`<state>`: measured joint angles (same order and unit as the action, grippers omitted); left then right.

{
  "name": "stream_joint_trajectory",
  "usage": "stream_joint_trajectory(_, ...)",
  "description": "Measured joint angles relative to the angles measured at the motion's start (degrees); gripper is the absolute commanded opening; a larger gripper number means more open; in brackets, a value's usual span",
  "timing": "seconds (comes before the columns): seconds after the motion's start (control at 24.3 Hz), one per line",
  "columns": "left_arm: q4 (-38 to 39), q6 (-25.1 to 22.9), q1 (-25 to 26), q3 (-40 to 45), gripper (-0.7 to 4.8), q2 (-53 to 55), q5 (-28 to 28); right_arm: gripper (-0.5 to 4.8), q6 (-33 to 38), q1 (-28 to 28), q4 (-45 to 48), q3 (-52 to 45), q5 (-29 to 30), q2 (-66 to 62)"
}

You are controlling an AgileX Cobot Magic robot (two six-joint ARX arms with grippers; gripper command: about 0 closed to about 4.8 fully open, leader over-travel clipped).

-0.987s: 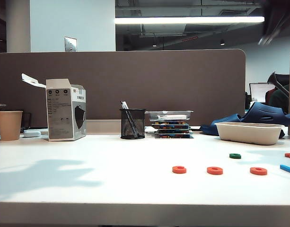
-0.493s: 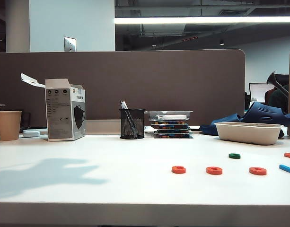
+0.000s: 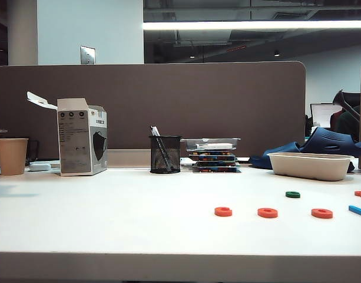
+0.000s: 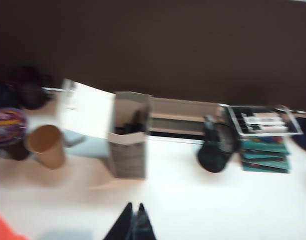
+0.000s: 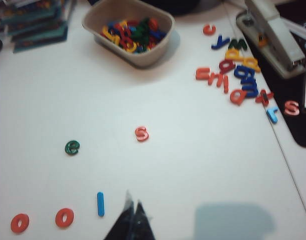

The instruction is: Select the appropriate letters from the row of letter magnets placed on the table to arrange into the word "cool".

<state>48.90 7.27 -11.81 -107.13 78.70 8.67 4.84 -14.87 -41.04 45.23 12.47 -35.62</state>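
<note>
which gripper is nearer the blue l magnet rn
Right. The right gripper hangs shut well above the table, closer to the blue l magnet. The left gripper, shut too, faces the mask box across the table.

paper cup (image 3: 12, 155), mask box (image 3: 81, 136), pen holder (image 3: 165, 154)

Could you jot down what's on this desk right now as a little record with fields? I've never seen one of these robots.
table: white desktop
front row: three red-orange rings, blue bar
behind row: green e, red s
tray: beige, full of letters
loose pile: mixed letters beside a stapler
left gripper: shut, above table
right gripper: shut, above table, holding nothing
</note>
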Motion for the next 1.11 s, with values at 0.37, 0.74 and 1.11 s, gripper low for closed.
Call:
stream_joint_trajectory(0.37,-1.3,-2.3,10.4,14.4,-0.05,-17.0,-0.3,-0.06,2.0,5.1,5.6,-11.0,2.2,10.4)
stream_joint_trajectory(0.74,-4.6,-0.9,10.4,47.1,-0.05,-53.0,-3.8,-0.06,2.5,11.5,11.2,-16.7,0.2,16.1)
stream_joint_trajectory(1.11,-20.7,-1.1,10.4,73.1,-0.05,-78.2,-7.9,-0.06,7.5,11.6,22.2,-34.4,-2.3,35.4)
